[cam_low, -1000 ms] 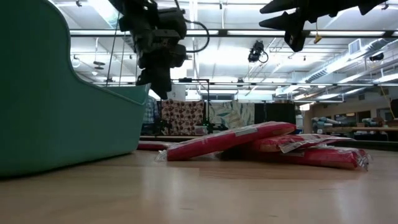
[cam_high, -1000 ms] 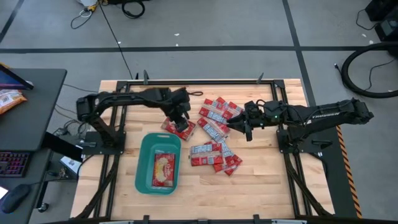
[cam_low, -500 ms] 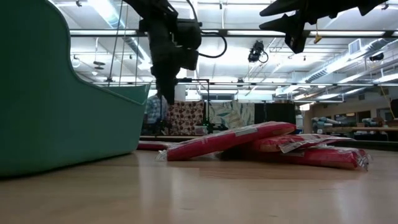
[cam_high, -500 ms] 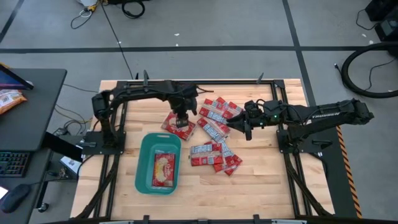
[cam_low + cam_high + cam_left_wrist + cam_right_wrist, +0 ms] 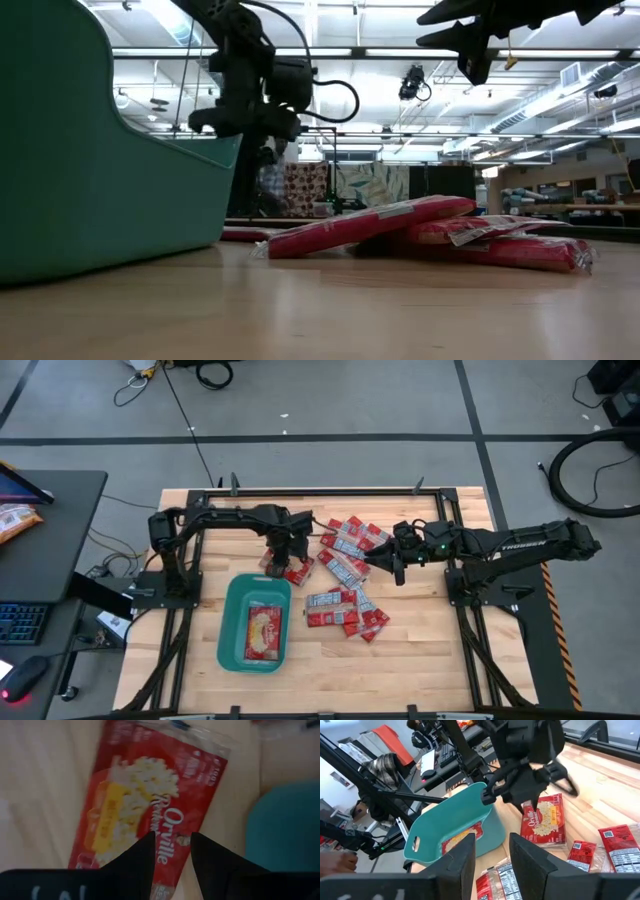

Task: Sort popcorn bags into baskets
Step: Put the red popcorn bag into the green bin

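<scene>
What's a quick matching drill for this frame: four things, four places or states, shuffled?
Things:
1. left gripper
2. right gripper
3. teal basket
4. loose pile of small packets

Places or states:
A. holds one popcorn bag
B. open over the picture-side bag just beyond the basket
C. lies on bare table, between the basket and the right arm's base
D. open, raised off the table beside the pile

Pairs: 1-B, 2-D, 3-A, 4-C
</scene>
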Robot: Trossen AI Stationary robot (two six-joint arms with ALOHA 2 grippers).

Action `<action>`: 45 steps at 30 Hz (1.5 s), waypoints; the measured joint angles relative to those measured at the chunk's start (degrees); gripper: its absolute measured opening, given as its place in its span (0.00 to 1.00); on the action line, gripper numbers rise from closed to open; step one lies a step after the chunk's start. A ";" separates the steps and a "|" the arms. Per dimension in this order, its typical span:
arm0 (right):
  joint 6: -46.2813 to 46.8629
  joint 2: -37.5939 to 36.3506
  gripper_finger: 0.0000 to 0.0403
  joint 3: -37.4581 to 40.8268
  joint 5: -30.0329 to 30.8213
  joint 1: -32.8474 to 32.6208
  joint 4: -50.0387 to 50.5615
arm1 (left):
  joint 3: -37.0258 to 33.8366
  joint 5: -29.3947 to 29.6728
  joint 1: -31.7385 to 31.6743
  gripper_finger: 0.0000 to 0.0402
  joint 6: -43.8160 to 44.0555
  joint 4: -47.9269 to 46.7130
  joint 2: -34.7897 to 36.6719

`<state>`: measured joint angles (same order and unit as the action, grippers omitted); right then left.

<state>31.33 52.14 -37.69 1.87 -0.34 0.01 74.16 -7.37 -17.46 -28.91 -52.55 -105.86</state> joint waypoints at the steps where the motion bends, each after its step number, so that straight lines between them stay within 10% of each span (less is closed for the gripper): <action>1: 0.00 0.00 0.31 0.00 0.00 0.00 0.00 | -0.62 0.27 0.17 0.32 -0.47 0.82 0.00; 24: 0.46 -0.02 0.31 0.02 0.00 0.00 -1.17 | 0.95 -0.16 0.64 0.32 8.37 -1.33 0.22; 33: 0.02 -0.02 0.31 0.02 0.00 0.00 -1.62 | 3.71 -2.41 -1.33 0.32 37.89 -0.46 0.23; 45: 0.00 -0.02 0.31 0.04 -0.90 -0.04 -3.25 | 3.66 -0.79 2.19 0.32 46.53 -1.44 -7.86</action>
<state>31.33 52.12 -37.65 0.97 -0.38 -3.24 77.82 -8.16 -15.27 17.63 -53.99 -113.73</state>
